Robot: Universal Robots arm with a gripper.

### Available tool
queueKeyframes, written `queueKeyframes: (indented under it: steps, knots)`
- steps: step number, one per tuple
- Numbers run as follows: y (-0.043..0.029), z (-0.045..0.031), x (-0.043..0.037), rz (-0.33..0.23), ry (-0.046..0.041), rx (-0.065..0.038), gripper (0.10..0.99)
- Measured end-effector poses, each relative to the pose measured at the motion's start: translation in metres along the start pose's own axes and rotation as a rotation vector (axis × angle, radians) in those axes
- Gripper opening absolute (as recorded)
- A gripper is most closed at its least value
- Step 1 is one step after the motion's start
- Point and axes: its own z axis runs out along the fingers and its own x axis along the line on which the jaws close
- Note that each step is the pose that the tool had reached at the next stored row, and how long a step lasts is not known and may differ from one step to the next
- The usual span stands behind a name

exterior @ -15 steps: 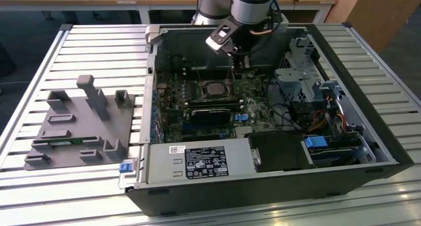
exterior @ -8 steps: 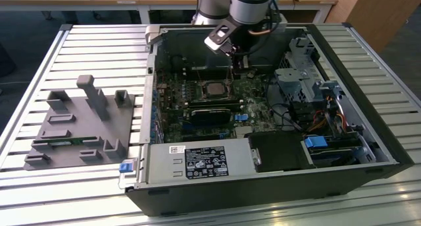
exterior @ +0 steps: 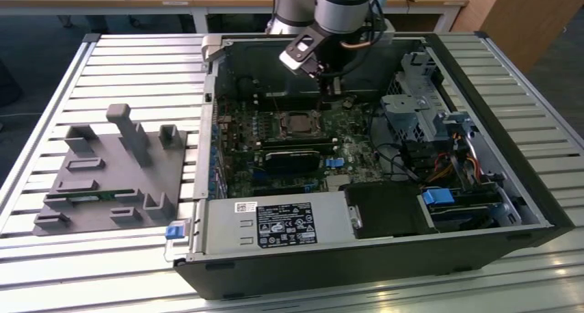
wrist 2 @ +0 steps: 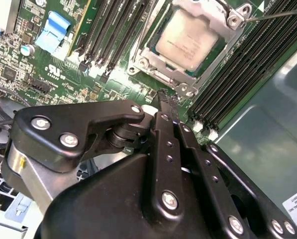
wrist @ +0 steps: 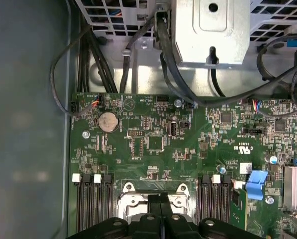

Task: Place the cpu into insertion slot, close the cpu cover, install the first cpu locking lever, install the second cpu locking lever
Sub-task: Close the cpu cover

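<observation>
Open PC case [exterior: 383,272] lying on slatted table [exterior: 137,67], with a grey fixture [exterior: 109,176] beside it on the exterior view's left. The arm reaches down into the case. Claw [exterior: 334,89] hangs over the motherboard [exterior: 273,149], near the socket and on its far side in the exterior view. Cpu [exterior: 297,124] sits in the socket, silver top up. In the second wrist view the cpu [wrist 2: 190,40] lies flat with the cover [wrist 2: 160,72] down around it, the frame overlapping the chip's edges and the centre open. Claw [wrist 2: 168,97] is closed, its fingers [wrist 2: 163,134] pressed together with nothing between them. The tip points at the cover's edge, just beside it; cannot tell whether it touches. A thin rod [wrist 2: 280,14] runs off from one socket corner. RAM slots [wrist 2: 113,30] flank the socket on both sides. In the first wrist view the claw [wrist: 160,198] is shut over the middle of the socket, with the cover [wrist: 130,199] showing on either side of the fingertips [wrist: 154,204].
</observation>
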Motion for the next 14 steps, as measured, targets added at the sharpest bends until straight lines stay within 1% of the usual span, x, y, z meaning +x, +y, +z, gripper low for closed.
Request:
queueKeyframes:
  steps: [4,7,10,14]
  knots:
    - [-0.0033,0.0000,0.0000,0.000,0.0000,0.000,0.110]
    - [-0.0077,0.0007,0.0001,0.000,0.0003,0.000,0.110]
    - [-0.0134,0.0041,0.0001,0.000,0.0000,0.000,0.110]
    - [-0.0160,0.0097,0.0002,0.000,-0.0001,0.000,0.110]
